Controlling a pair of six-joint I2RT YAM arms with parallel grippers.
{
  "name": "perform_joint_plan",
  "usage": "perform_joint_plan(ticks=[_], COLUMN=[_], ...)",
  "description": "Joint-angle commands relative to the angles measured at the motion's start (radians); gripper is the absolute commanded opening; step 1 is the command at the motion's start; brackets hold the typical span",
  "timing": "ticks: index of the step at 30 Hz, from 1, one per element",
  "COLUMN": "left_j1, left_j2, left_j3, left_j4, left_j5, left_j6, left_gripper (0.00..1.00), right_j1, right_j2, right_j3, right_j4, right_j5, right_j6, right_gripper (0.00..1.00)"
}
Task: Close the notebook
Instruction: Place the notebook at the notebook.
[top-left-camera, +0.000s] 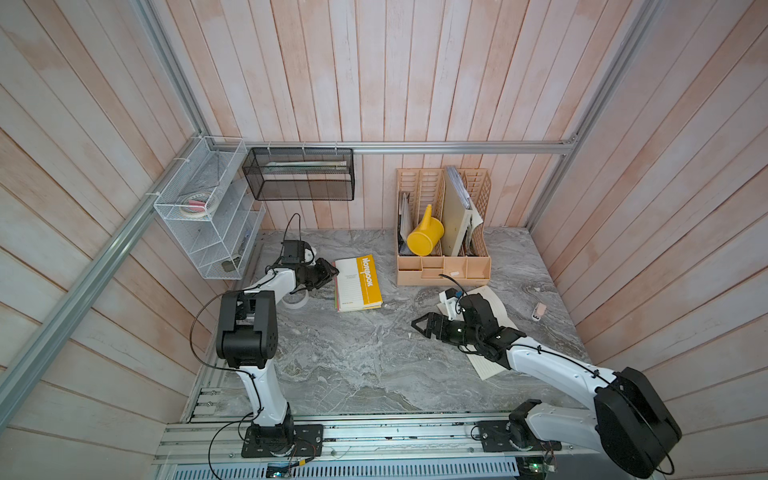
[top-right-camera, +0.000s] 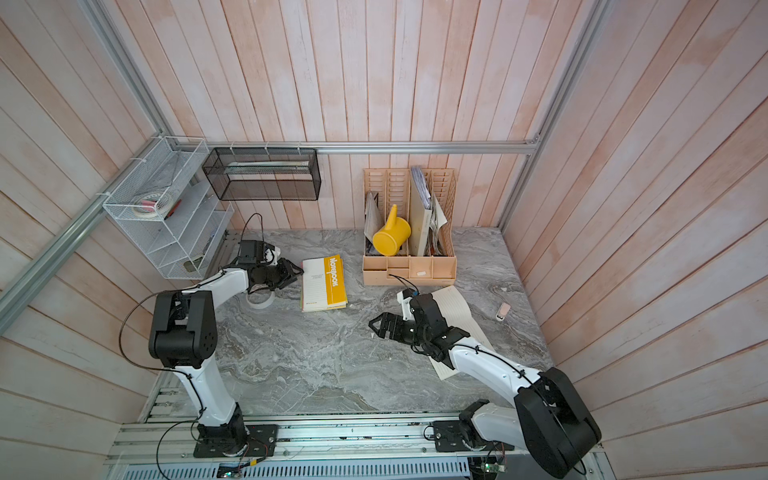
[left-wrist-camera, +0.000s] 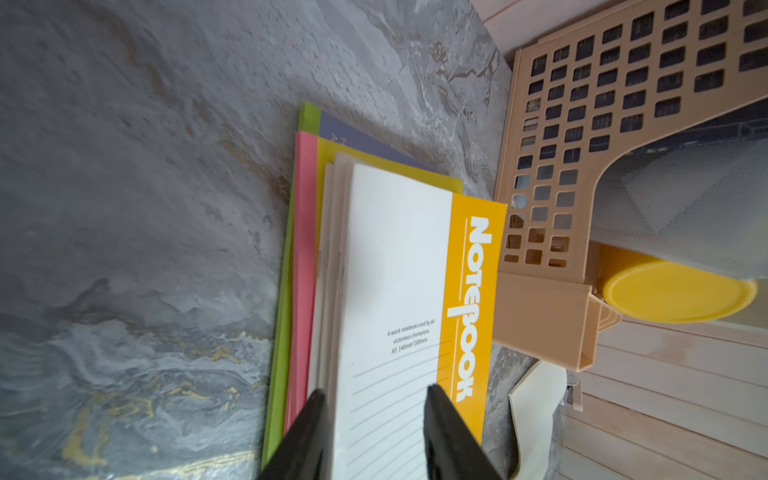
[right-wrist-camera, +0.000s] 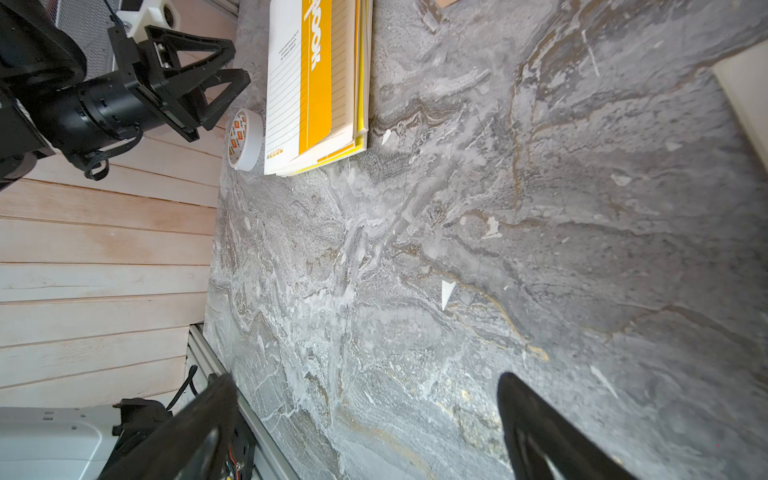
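Left wrist view: the left gripper (left-wrist-camera: 375, 390) has its fingers spread and empty, at the near edge of the notebook (left-wrist-camera: 399, 291). The notebook lies directly ahead, cover up, atop a stack of coloured books (left-wrist-camera: 301, 249) on the bench (left-wrist-camera: 124, 208). The left fingers are still opening. Next calls for gripping the notebook. The right gripper (right-wrist-camera: 365, 378), also spread, hangs over bare bench.

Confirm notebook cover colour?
White notebook cover with a yellow-orange band; shows best in the left wrist view.

yellow-white notebook (top-left-camera: 359, 282), grey marbled table (top-left-camera: 353, 365); yellow jug (top-left-camera: 424, 239)
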Motion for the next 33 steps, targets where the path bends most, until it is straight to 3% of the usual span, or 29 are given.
perform_joint_plan(ticks=[1,9,15,18,25,33], left_j1=[0.005,-0.019,-0.138,-0.236,-0.407,-0.527], left_j2=[-0.094,-0.322,-0.314,-0.283,-0.179,-0.014], left_j3=[0.002,-0.253,-0.295,-0.286,-0.292,-0.241], left_j4=[-0.055,0.34,0.512,0.478,0.468,0.556], left_j5=[-0.121,0.211,0.41,0.408,0.264,0.23], left_j6=[0.048,-0.115,-0.235,-0.212,-0.191,-0.296], left_gripper=[0.47,0.6,0.61,0.61,0.61,0.61], right_j1=[-0.007,-0.013,-0.084,-0.164,-0.392,-0.458], right_j2=[-0.011,-0.014,-0.095,-0.152,-0.332,-0.344], right_j3=[0.005,0.003,-0.031,-0.073,-0.159,-0.202], right_j4=[-0.008,-0.03,-0.068,-0.098,-0.226,-0.315], right_j5=[-0.007,0.024,0.033,0.034,0.059,0.088], right_j6=[-0.004,-0.005,-0.015,-0.022,-0.035,-0.03], right_gripper=[0.98,0.98,0.98,0.98,0.98,0.98])
